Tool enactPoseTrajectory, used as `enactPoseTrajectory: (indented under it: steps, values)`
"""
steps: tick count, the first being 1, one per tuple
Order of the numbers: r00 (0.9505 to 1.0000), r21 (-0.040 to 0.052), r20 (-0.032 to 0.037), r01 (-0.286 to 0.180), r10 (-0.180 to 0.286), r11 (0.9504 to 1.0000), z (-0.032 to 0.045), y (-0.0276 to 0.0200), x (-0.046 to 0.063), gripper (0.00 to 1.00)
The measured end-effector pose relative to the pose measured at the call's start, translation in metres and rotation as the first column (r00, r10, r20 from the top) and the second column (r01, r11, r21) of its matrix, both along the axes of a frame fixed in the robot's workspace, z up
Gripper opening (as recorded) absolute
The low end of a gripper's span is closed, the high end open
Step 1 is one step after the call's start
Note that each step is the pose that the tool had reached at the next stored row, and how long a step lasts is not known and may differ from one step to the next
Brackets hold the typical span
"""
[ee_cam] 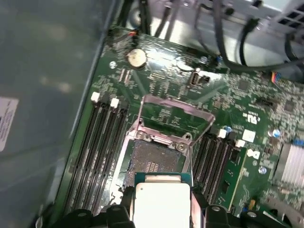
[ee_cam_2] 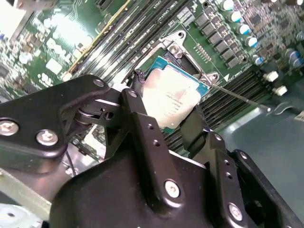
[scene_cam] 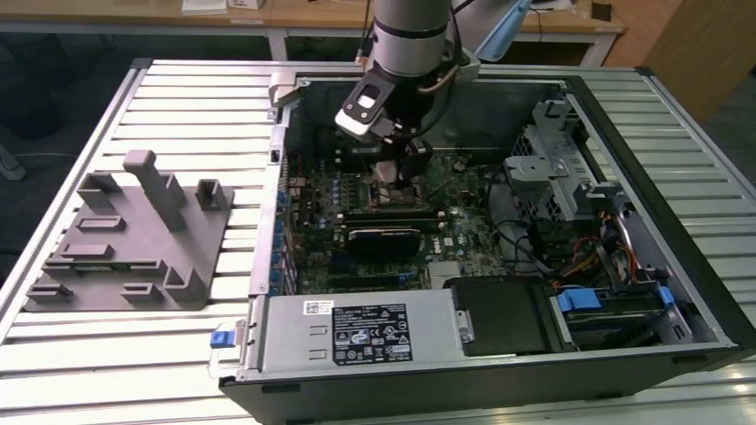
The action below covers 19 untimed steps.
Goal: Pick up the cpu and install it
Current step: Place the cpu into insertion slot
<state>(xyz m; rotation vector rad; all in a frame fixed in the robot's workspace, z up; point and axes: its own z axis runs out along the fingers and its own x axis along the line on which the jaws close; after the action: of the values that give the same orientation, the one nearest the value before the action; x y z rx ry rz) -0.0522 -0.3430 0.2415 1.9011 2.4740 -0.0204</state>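
Gripper [ee_cam_2: 165,108] clamped on cpu [ee_cam_2: 175,95], right at open mobo socket [ee_cam: 154,160].

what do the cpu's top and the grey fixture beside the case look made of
cpu: top looks like silvery-white metal, satin, catching glare; its rim looks like green circuit board. grey fixture: matte grey, no shine, probably plastic, possibly painted metal.

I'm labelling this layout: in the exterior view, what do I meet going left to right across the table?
Grey moulded plastic fixture → black gripper, shut on the silvery square cpu seen in the second wrist view → silver metal drive cage → small blue plastic clip.
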Motion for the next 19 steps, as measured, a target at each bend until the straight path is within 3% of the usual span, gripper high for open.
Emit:
enactPoseTrajectory:
  steps: [5, 10, 11, 16, 19]
  values:
    - [0.9959, 0.0000, 0.0000, 0.091, -0.091, 0.9959, -0.0011, 0.0000, 0.0000, 0.55]
    - [0.9838, -0.0002, 0.0000, 0.179, -0.179, 0.9838, -0.0021, 0.0000, 0.0000, 0.55]
    - [0.9816, -0.0021, 0.0004, 0.191, -0.191, 0.9816, -0.0022, 0.0001, 0.0000, 0.55]
    - [0.9796, -0.0320, 0.0074, 0.201, -0.201, 0.9791, -0.0025, 0.0014, 0.0000, 0.55]
    - [0.9797, -0.0319, 0.0075, 0.201, -0.200, 0.9791, -0.0042, 0.0023, 0.0004, 0.55]
